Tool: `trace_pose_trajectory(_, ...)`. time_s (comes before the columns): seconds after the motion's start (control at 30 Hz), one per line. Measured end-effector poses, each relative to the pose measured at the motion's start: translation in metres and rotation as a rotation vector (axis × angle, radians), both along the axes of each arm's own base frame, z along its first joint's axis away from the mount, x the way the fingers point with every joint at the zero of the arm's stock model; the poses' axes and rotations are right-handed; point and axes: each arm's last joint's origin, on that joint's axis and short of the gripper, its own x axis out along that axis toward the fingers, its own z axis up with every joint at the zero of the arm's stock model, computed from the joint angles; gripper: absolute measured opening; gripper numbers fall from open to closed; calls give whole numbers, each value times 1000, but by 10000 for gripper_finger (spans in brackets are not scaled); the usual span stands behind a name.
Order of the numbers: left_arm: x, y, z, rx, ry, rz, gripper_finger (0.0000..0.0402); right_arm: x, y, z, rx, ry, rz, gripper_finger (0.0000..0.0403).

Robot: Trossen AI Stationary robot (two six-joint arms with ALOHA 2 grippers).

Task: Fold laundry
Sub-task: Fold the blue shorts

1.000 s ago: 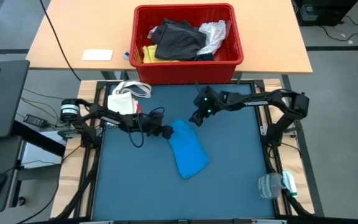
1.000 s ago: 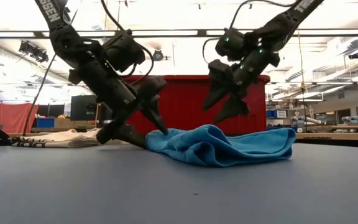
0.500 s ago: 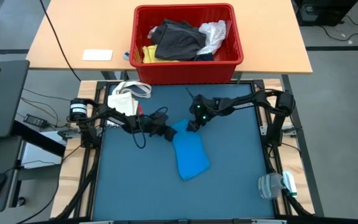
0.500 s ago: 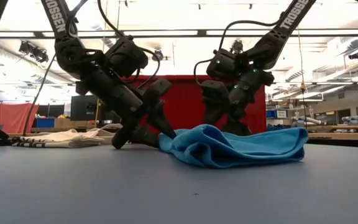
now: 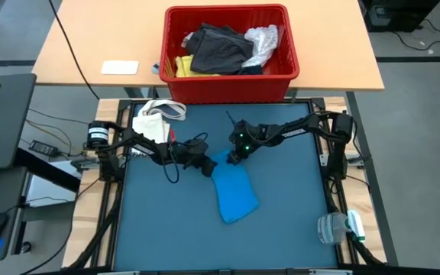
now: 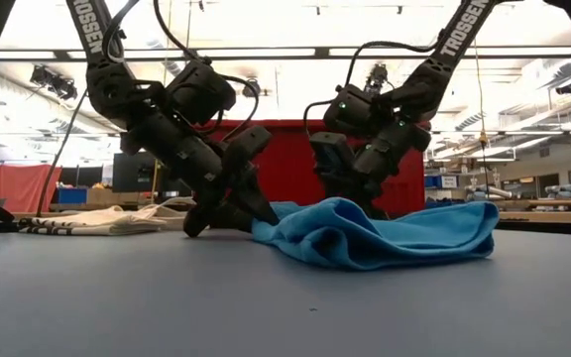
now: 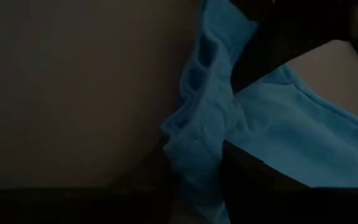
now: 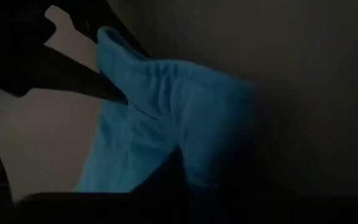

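Note:
A bright blue garment (image 5: 235, 191) lies crumpled on the dark table mat (image 5: 166, 229), its length running from far to near. My left gripper (image 5: 207, 163) is shut on its far left corner. My right gripper (image 5: 233, 157) is down at its far right corner, shut on the cloth. In the low view the garment (image 6: 385, 238) humps up between the two grippers, and the hump hides my right fingertips. More laundry, dark grey, yellow and white, fills the red basket (image 5: 231, 80) beyond the table's far edge. My left gripper pinches the garment's bunched far left edge (image 7: 194, 155) between its two fingers, which slant down from the table's left. Several folds of cloth sit between them, and the rest lies slack on the mat. My right gripper pinches the garment's far right corner (image 8: 194, 134), slanting down from the far right. The cloth rises in a fold between the fingers. The rest lies slack on the mat.
A cream tote bag (image 5: 155, 122) lies at the table's far left corner behind my left arm. A clear plastic item with green trim (image 5: 338, 228) sits at the near right corner. Bare mat lies to the near left and to the right of the garment.
My right gripper has come down and toward the left onto the garment's far right corner and has shut there. My left gripper has rolled a little, sunk slightly and closed on the far left corner. The garment's far end has bunched up between them.

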Motion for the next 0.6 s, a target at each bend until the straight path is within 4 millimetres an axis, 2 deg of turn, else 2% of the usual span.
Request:
trace_pose_trajectory(0.03, 0, 0, 3, -1, -11, -5, 97, -1, -1, 2, 1, -7, 7, 28)
trace_pose_trajectory(0.13, -1, 0, 11, 6, -34, -41, 60, -3, -2, 18, -27, -43, 5, 25)
trace_pose_trajectory(0.23, -3, 6, 32, 31, -103, -43, 30, -7, -1, 47, -115, -127, 4, 26)
trace_pose_trajectory(0.3, -7, 12, 50, 56, -162, -29, 29, -11, -1, 67, -212, -178, 7, 26)
trace_pose_trajectory(0.47, -21, 25, 114, 234, -312, -38, 36, -27, 0, 121, -489, -318, -18, 26)
trace_pose_trajectory(0.6, -32, 26, 182, 455, -360, -103, 38, -44, 8, 166, -774, -438, -34, 25)
